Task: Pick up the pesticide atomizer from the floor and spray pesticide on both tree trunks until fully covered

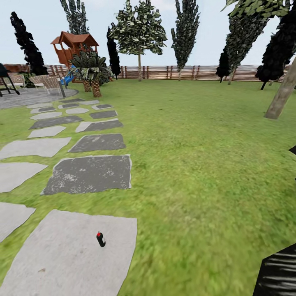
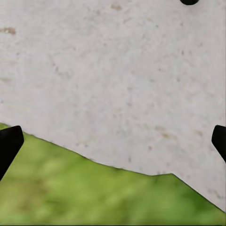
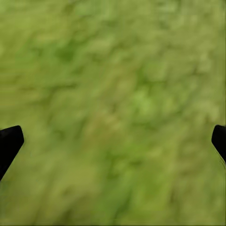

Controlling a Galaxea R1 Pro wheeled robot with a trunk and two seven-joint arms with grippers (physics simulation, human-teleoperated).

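Setting: a garden lawn (image 1: 197,164) with a run of grey stepping stones (image 1: 88,174) down the left, a brown slatted fence (image 1: 172,72) along the far edge, and pale sky behind.
Head view, task thing: the pesticide atomizer (image 1: 100,239) stands upright, red top up, on the near pale slab (image 1: 61,263), near and left of centre.
Head view, trees: one leaning pale trunk (image 1: 281,95) rises at the far right with green foliage above; a second leafy tree (image 1: 139,28) stands far off by the fence. Both are well apart from the bottle.
Head view, surroundings: a wooden playhouse (image 1: 74,46), a short palm (image 1: 93,70) and garden chairs (image 1: 45,82) sit far left; dark cypress-like trees line the fence. Nothing lies between robot and bottle.
Left wrist view: the left end effector (image 2: 113,141) hangs over the slab's edge where stone meets grass, fingertips (image 2: 9,143) wide apart, holding nothing.
Right wrist view: the right end effector (image 3: 113,141) hangs over blurred grass, fingers spread, also empty.
Risk: the bottle is small and upright, so a careless sideways approach could likely tip it and roll it on the hard stone.
Risk, later: the trees stand far apart, so a loose grip could drop the bottle while driving between them.
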